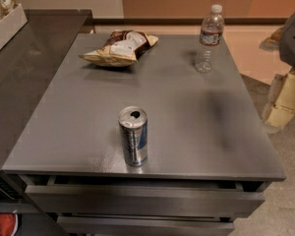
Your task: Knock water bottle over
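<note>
Bottle upright, gripper well off to the side

We start with the grey table (187,132), which carries everything. Off its right edge, low and well apart from the objects, sits the gripper (284,98); it is open. A chip bag (120,48) lies flat at the far left. The water bottle (209,38) stands upright near the far right corner, not yet tipped. The silver-blue can (133,135) stands alone near the front edge.

We judge the main risk to be the bottle's place: a hard push could send it rolling off the far or right edge. A low, glancing touch might only slide it along, since it looks light
</note>
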Motion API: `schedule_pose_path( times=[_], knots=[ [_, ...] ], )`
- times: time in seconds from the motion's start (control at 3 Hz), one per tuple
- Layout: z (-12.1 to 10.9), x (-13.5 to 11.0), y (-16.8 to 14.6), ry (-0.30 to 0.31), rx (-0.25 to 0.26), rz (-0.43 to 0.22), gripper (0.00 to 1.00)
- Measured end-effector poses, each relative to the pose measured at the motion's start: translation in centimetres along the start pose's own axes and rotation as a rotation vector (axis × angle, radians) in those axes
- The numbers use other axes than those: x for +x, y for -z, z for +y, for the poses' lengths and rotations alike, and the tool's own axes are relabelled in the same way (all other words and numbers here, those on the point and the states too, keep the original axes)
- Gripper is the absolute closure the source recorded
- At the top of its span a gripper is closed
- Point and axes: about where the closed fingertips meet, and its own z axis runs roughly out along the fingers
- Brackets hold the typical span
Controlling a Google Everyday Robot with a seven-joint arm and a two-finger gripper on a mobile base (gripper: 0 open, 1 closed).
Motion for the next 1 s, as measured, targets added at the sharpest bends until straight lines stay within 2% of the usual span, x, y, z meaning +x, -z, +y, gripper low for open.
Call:
schedule_pose_path(
  times=[0.33, 0.67, 1.0],
  knots=[
    [0.0, 0.0, 0.0, 0.0, 0.002, -0.001, 0.0],
    [-1.1, -0.2, -1.1, -0.04, 0.022, -0.012, 0.0],
    [-3.8, 0.0, -3.0, -0.11, 0.051, -0.037, 0.0]
  ],
)
